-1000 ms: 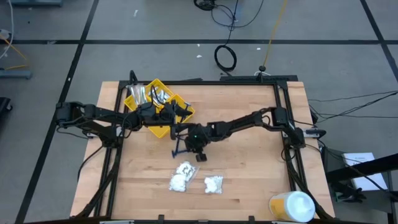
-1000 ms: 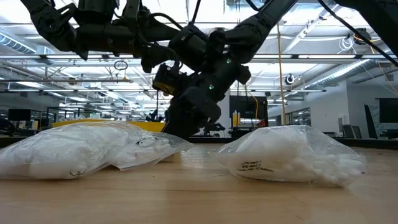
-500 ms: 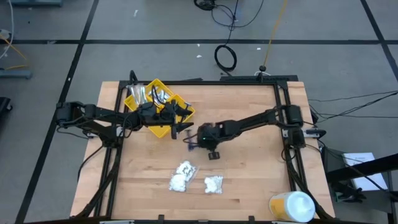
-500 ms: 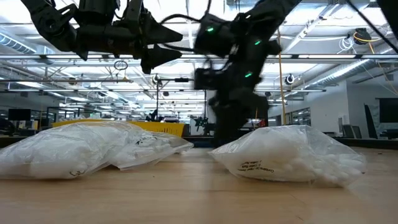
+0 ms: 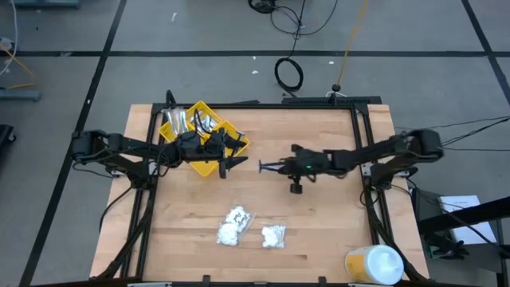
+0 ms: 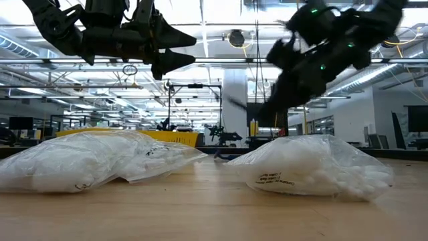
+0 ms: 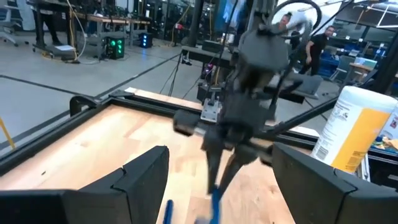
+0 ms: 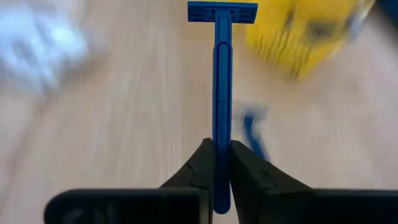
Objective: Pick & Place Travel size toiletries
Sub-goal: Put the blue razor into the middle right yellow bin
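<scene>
Above wooden table [image 5: 319,215], right gripper [image 8: 221,163] grips blue razor [image 8: 221,93] lengthwise, head foremost

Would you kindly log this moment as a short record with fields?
right claw: shut on blue razor, above mid-table
left claw: open, at yellow tray's edge
yellow tray: far left corner, holds toiletries
cotton bags: two on the near table, apart from both arms
white-and-yellow container: near right corner
</scene>
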{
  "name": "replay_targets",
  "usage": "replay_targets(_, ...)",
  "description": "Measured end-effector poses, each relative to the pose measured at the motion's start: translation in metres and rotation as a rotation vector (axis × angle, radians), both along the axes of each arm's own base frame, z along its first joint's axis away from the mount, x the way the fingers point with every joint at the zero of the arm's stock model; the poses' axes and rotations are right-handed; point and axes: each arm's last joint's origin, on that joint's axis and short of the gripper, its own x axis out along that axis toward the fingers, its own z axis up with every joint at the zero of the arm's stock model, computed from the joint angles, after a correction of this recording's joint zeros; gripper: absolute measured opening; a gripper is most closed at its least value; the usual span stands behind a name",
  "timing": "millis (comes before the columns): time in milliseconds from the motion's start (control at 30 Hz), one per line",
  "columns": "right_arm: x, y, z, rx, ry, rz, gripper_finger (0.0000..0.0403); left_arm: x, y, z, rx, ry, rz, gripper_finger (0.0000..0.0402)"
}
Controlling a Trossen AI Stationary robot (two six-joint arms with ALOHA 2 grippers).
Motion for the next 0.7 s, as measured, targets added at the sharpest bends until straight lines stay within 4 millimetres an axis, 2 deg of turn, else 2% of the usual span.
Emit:
replay_targets(200,-0.029,-0.004,0.011,-0.045,-0.448,-0.015,0.0021,0.0,-0.002,0.001,0.03,-0.004,-0.007,0.0278)
replay_targets(300,-0.037,-0.003,0.015,-0.05,-0.6,0.008,0.0019,0.002,-0.006,-0.001,0.102,-0.002,-0.027,0.0278)
replay_targets(433,-0.038,0.0,0.021,-0.038,-0.702,0.067,0.0019,0.007,-0.014,0.0,0.184,-0.033,-0.048,0.0278)
replay_targets(533,-0.036,0.003,0.023,-0.038,-0.728,0.081,0.0019,0.019,-0.019,0.007,0.194,-0.069,-0.054,0.0278)
replay_targets(700,-0.025,0.005,0.023,-0.033,-0.731,0.093,0.0018,0.046,-0.025,0.003,0.246,-0.038,-0.081,0.0278)
